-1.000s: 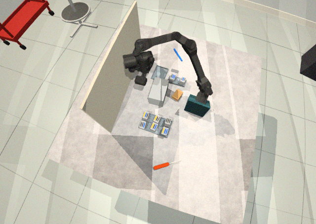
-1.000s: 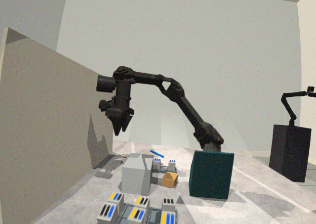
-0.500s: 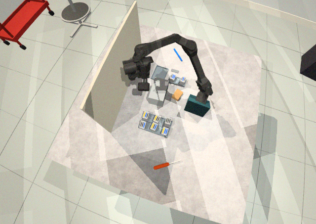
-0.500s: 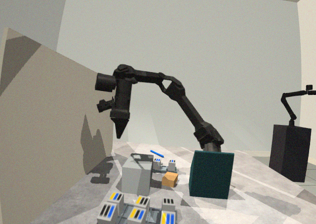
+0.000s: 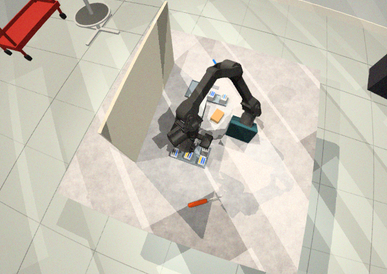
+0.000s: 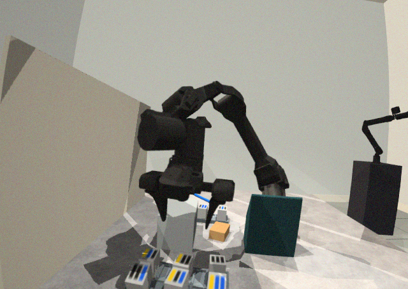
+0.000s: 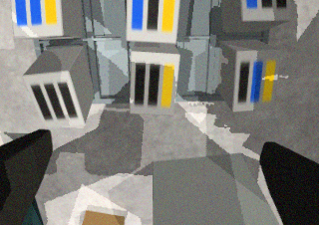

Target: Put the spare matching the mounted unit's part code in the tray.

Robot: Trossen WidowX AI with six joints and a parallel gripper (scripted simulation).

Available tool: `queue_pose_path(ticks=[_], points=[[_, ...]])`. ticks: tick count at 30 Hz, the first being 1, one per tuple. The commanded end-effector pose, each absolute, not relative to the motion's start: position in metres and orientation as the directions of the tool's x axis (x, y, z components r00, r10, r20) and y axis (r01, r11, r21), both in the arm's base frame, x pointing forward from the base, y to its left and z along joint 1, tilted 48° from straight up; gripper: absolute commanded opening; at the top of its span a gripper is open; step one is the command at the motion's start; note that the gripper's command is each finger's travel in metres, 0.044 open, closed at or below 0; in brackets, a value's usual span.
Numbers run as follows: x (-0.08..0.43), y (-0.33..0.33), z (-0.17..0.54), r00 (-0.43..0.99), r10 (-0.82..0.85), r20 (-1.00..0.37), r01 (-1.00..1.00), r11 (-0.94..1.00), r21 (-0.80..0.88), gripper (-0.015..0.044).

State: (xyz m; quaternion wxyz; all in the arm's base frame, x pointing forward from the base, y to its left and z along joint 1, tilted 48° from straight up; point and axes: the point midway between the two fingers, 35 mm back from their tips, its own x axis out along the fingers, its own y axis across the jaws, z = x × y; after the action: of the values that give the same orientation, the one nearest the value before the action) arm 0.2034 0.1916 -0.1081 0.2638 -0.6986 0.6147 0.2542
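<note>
My gripper point(image 5: 197, 144) point(image 6: 185, 223) point(image 7: 159, 146) is open and empty. It points down, just above the rack of spares point(image 5: 190, 156) point(image 6: 194, 275). The wrist view shows six grey spares with three stripes each. The near row reads all black point(image 7: 56, 96), black-black-yellow point(image 7: 154, 82) and black-blue-yellow point(image 7: 255, 80). The grey mounted unit point(image 6: 178, 233) stands behind the rack; its code does not show. The flat grey-blue tray point(image 5: 190, 87) lies beyond it, partly hidden by the arm.
A tall beige panel point(image 5: 140, 86) point(image 6: 59, 167) stands close on the left. An orange block point(image 5: 217, 115) point(image 6: 219, 231), two more small units point(image 5: 217, 97), the teal arm base point(image 5: 242, 130) point(image 6: 271, 224), a blue pen point(image 5: 214, 61) and a red screwdriver point(image 5: 198, 202) lie around.
</note>
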Motion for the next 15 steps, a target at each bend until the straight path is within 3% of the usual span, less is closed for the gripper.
queue_pose_path(ticks=[1,6,15], points=[[0.205,0.191,-0.11,0.113,-0.716,-0.689,-0.992,-0.114,-0.044,0.0414],[0.208,0.164,-0.133,0.113,-0.717,-0.688,-0.992,-0.114,-0.044,0.03],[0.208,0.161,-0.136,0.113,-0.717,-0.688,-0.992,-0.114,-0.044,0.03]])
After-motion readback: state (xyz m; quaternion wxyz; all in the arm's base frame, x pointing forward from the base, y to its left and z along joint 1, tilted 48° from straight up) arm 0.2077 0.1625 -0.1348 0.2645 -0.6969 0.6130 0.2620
